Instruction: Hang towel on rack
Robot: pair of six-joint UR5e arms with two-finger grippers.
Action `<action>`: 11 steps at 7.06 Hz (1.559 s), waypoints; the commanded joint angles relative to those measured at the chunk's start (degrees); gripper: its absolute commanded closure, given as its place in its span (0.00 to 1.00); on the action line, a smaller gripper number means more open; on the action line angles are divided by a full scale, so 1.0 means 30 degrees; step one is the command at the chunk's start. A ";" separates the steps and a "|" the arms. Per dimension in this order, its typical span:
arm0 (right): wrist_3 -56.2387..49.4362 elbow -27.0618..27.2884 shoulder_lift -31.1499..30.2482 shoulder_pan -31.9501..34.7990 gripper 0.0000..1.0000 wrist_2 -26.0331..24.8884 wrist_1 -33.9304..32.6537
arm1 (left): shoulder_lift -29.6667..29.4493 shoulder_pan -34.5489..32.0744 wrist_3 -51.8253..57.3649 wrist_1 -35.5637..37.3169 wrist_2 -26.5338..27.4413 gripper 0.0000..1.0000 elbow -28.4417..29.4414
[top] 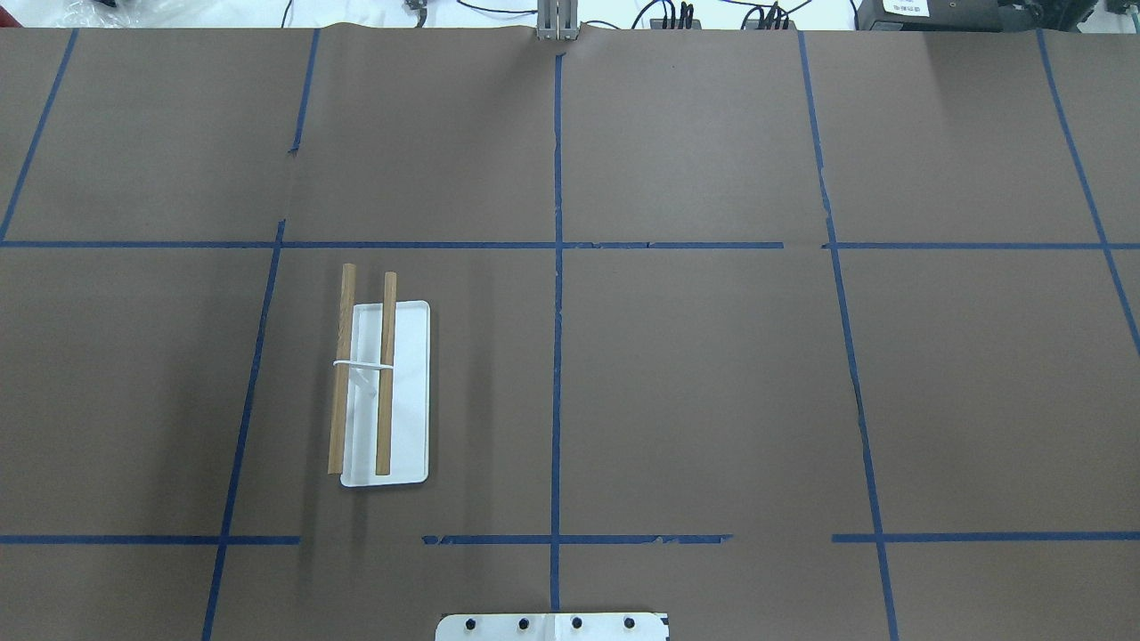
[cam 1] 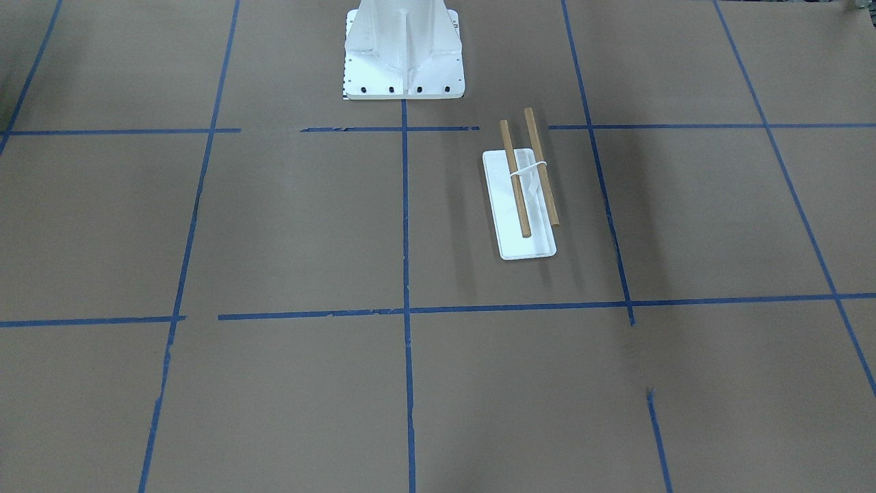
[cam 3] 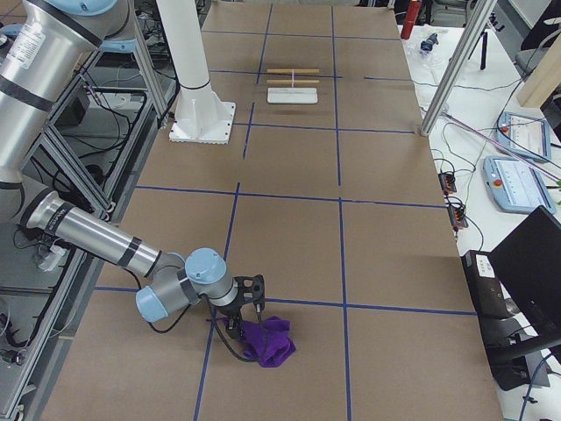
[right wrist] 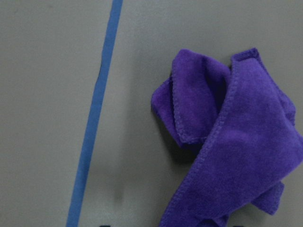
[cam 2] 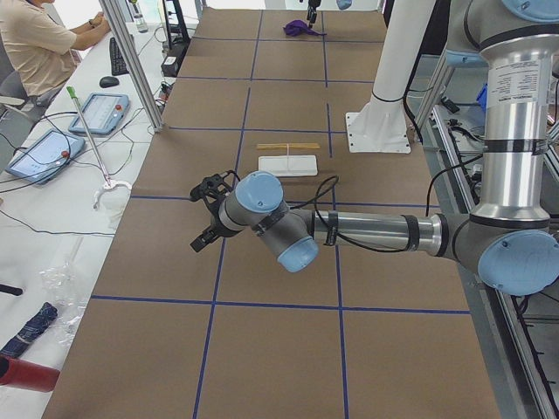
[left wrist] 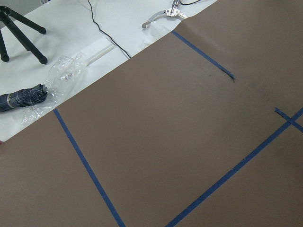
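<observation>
The purple towel [right wrist: 236,142] lies crumpled on the brown table, at its end on my right side; it also shows in the exterior right view [cam 3: 267,340]. The rack [top: 405,392], a white base with two wooden rods [top: 385,374] held above it, stands on my left half [cam 1: 534,243]. My right gripper [cam 3: 245,316] hovers right at the towel; it is open, though I cannot tell whether it is starting to close. My left gripper [cam 2: 199,218] hangs over bare table well short of the rack [cam 2: 288,163]; it is open too. The left wrist view shows no fingers.
The white robot pedestal [cam 1: 404,61] stands at the table's middle edge. Blue tape lines [top: 557,267] grid the brown paper. A bagged dark object [left wrist: 21,97] and cables lie off the table's left end. An operator [cam 2: 35,44] sits beside tablets [cam 2: 98,112].
</observation>
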 commanded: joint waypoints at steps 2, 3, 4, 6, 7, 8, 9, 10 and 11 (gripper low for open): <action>-0.0015 -0.0381 -0.0012 -0.1878 0.23 -0.0935 0.0133 | -0.0005 0.0003 0.0000 -0.0264 0.0006 0.00 0.0027; -0.0016 -0.0440 -0.0012 -0.2289 0.27 -0.0969 0.0133 | -0.0005 0.0003 -0.0058 -0.0325 0.0007 0.00 0.0028; -0.0045 -0.0441 -0.0128 -0.2583 0.30 -0.0970 0.0133 | -0.0005 0.0003 0.0000 -0.0326 0.0007 0.00 0.0028; -0.0045 -0.0558 -0.0247 -0.2995 0.35 -0.1292 0.0133 | -0.0005 0.0003 0.0000 -0.0326 0.0007 0.00 0.0057; -0.0045 -0.0645 -0.0247 -0.3228 0.42 -0.1321 0.0133 | -0.0005 0.0003 0.0000 -0.0326 -0.0022 0.00 0.0057; -0.0045 -0.0675 -0.0247 -0.3289 0.58 -0.1321 0.0162 | -0.0005 0.0003 0.0000 -0.0326 -0.0023 0.00 0.0057; -0.0074 -0.0704 -0.0247 -0.3405 0.74 -0.1321 0.0163 | 0.0024 0.0003 0.0000 -0.0326 -0.0023 0.00 0.0057; -0.0277 -0.0705 -0.0247 -0.3436 0.98 -0.1321 0.0221 | 0.0024 0.0003 0.0000 -0.0326 -0.0023 0.00 0.0057; -0.0743 -0.0676 -0.0218 -0.3407 1.00 -0.1321 0.0250 | 0.0024 0.0003 0.0000 -0.0326 -0.0023 0.00 0.0057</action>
